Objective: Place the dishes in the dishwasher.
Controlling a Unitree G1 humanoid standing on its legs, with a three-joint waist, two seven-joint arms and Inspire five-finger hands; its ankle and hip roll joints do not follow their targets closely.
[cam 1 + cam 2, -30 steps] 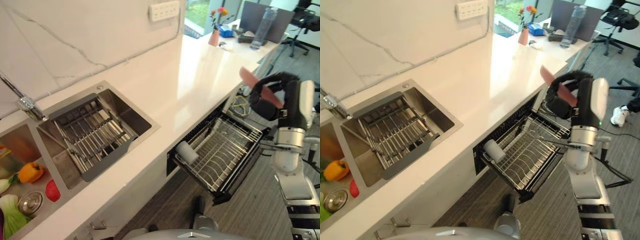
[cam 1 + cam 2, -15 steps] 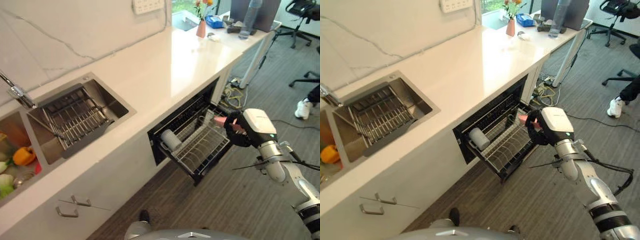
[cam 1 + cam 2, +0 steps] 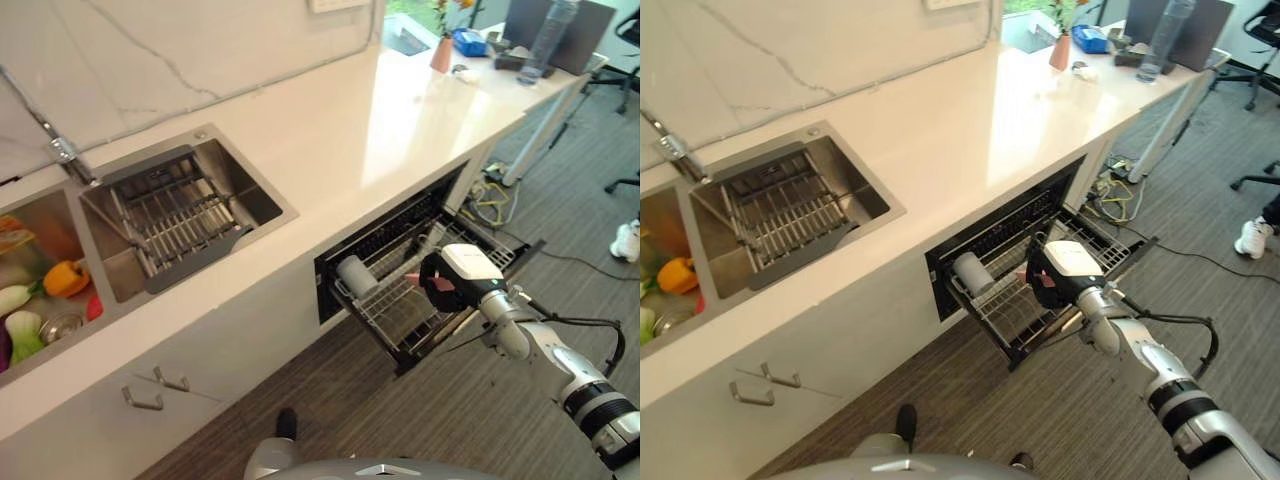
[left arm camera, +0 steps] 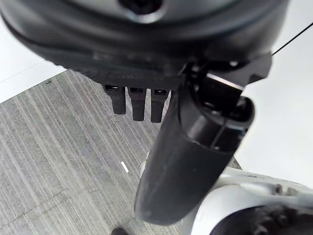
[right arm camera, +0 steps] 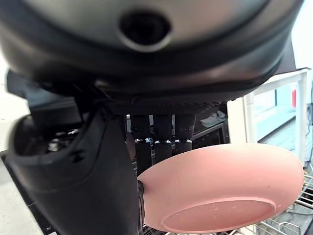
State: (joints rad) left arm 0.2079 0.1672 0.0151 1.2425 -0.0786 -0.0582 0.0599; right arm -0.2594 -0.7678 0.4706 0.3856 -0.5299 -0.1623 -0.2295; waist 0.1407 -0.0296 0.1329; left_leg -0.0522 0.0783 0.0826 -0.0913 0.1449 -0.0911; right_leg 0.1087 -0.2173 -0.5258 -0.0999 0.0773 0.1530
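— What is the right hand (image 3: 447,283) holding?

— It is pinching a pink plate (image 5: 222,188) — thumb on one side, fingers (image 5: 163,135) curled behind the rim. The plate is hanging just over the pulled-out dishwasher rack (image 3: 412,312), near its outer end.

— Anything in the rack?

— A white cup (image 3: 356,277) is lying on its side at the inner end, well apart from the plate.

— And the left hand (image 4: 188,161)?

— It is hanging over the striped floor (image 4: 54,142), fingers relaxed and straight, holding nothing. An orange pepper (image 3: 64,277) is sitting in the sink (image 3: 215,160).
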